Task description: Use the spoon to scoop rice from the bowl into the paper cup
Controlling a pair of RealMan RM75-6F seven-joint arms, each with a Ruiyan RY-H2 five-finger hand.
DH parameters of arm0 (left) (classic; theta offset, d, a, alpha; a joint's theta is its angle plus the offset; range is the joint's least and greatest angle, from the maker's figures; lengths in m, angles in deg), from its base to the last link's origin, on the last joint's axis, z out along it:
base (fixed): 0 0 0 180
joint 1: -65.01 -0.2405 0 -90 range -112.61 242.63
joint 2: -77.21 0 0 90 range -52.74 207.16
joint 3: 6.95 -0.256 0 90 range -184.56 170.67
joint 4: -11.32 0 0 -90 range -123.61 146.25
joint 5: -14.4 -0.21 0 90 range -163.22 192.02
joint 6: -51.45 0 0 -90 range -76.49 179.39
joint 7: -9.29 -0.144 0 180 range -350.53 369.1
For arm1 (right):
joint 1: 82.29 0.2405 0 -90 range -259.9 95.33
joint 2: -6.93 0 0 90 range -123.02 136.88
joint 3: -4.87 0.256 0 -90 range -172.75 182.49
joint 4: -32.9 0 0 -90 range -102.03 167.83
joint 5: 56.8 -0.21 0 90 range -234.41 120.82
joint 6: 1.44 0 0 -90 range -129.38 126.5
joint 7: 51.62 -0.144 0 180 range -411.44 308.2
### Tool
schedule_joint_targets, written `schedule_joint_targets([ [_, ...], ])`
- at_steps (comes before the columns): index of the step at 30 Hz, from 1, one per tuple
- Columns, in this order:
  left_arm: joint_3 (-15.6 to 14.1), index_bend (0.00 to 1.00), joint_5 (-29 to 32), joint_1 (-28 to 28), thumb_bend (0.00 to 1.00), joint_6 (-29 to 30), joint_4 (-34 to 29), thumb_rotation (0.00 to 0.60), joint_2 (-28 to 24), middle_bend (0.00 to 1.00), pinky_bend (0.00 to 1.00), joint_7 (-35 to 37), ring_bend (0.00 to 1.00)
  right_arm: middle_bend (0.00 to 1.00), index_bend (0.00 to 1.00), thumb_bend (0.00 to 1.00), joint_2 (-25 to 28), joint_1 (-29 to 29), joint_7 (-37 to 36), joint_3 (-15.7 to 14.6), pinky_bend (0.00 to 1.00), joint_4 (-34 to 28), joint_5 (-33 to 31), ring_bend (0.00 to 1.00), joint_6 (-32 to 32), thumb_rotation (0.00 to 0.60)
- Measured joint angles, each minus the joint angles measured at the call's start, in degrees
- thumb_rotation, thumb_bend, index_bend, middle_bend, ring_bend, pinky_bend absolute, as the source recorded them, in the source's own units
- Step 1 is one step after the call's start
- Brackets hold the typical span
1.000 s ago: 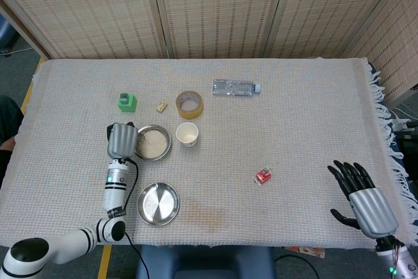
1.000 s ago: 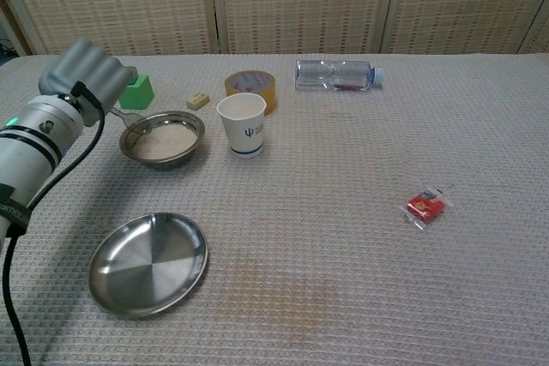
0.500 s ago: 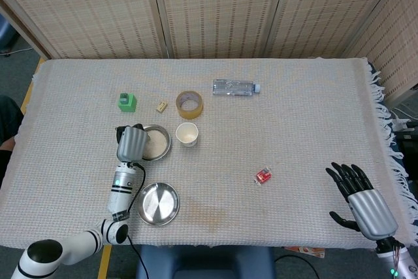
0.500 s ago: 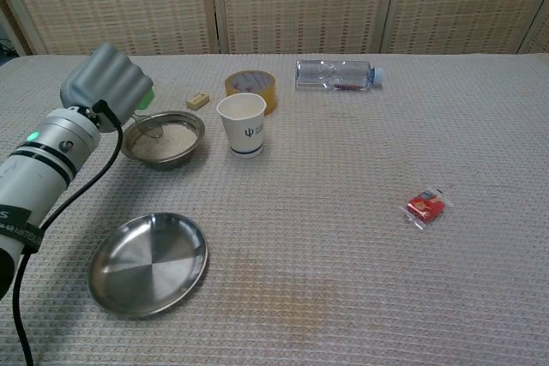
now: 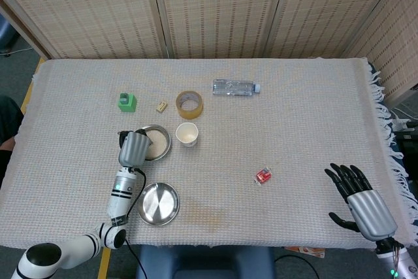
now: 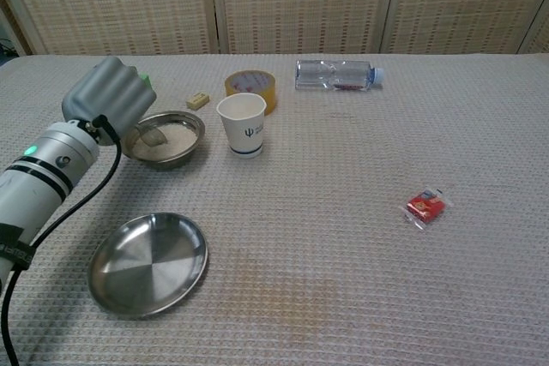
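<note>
A steel bowl [image 5: 162, 137] of white rice sits left of centre, with a white paper cup [image 5: 187, 134] standing just to its right. My left hand [image 5: 135, 147] hangs over the bowl's left rim, fingers curled around a metal spoon. In the chest view the spoon [image 6: 153, 134] pokes out from under the left hand [image 6: 108, 99], its tip over the rice in the bowl [image 6: 183, 156]. The paper cup [image 6: 242, 125] is upright and looks empty. My right hand [image 5: 359, 195] hovers far off at the table's right front, fingers spread, holding nothing.
An empty steel plate [image 5: 158, 203] lies in front of the bowl. Behind the bowl and cup are a green block [image 5: 127, 102], a small tan block [image 5: 161, 106], a tape roll [image 5: 189, 104] and a lying water bottle [image 5: 235, 87]. A red packet [image 5: 263, 176] lies mid-table.
My left hand has shifted right, from beside the bowl to over its left rim, carrying the spoon tip further over the rice. The right hand has barely moved.
</note>
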Motion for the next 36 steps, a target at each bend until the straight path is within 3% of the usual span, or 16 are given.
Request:
schedule_joint_targets([
  [16, -0.53, 0.60, -2.84, -1.58, 0.40, -0.19, -2.67, 0.600, -0.75, 1.00, 1.00, 1.89, 1.00, 0.00, 0.00, 0.09, 0.13, 0.07, -0.36, -0.04, 0.00, 0.01, 0.03, 0.00, -0.08, 0.600],
  [36, 6.70, 0.63, 6.90, -2.36, 0.40, -5.08, -19.76, 0.600, -10.04, 1.00, 1.00, 3.21, 1.00, 0.00, 0.00, 0.09, 0.04, 0.28, 0.28, -0.07, 0.00, -0.13, -0.37, 0.00, -0.84, 0.600],
])
